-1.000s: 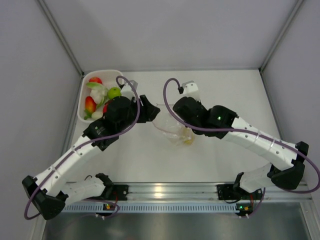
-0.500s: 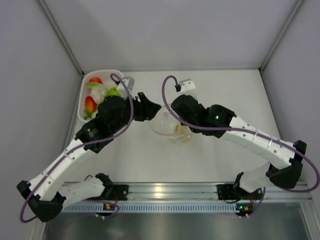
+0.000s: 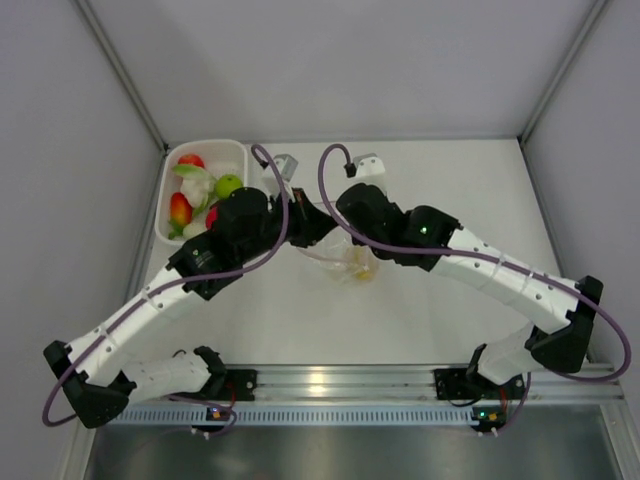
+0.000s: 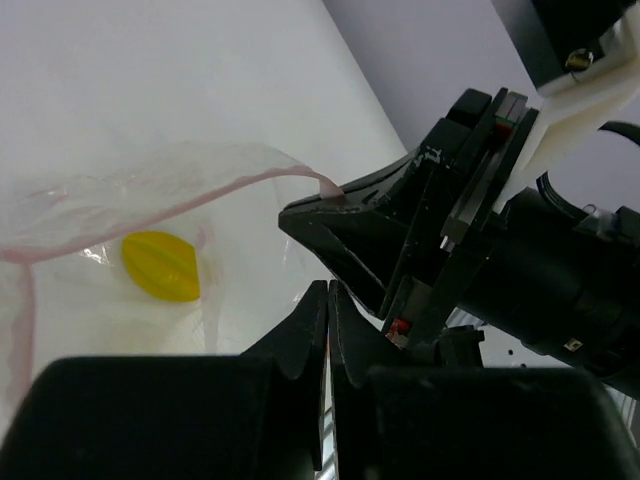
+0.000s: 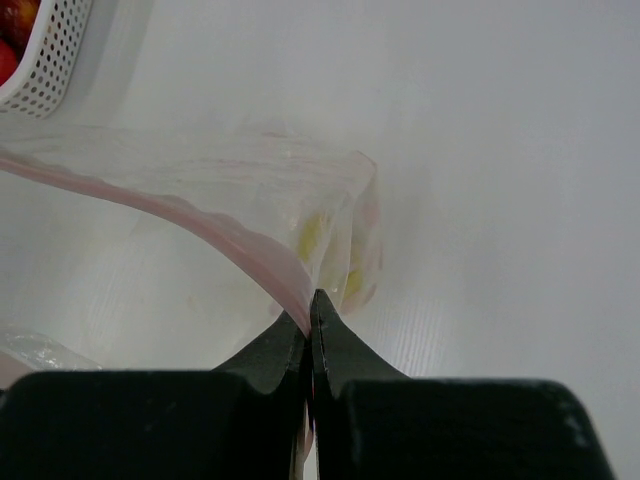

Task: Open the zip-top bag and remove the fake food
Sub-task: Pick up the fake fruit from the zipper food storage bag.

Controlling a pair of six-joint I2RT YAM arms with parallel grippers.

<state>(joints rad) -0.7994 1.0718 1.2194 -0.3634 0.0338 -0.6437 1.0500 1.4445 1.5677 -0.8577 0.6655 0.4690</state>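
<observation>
Zip-top bag (image 3: 343,262): held up by its rim in the right end effector, centre of the work area, directly between the two wrists and to the right of the basket. Mouth is partly open. Its pinkish zip strip (image 4: 200,190) arcs along the raised mouth to the right end effector.

Contents: one yellow ridged fake-food piece (image 4: 160,265) is inside the bag, resting low against the film. Nothing else could be made out inside.

Right end effector (image 5: 309,305): fingers pressed together and pinching the zip strip at the bag's raised lip. The strip runs out of the fingertips to the left.

Left end effector (image 4: 327,290): fingers drawn together to a thin slit, tips just beside the right end effector and close to the bag's mouth. Whether any film is caught between them cannot be determined.

White perforated basket (image 3: 205,146): stands at the far left of the table, apart from the bag. It holds further fake food (image 3: 229,185): a green piece, red pieces and a white radish with green leaves.

Both arms reach inward from the near edge, wrists almost meeting above the bag.
</observation>
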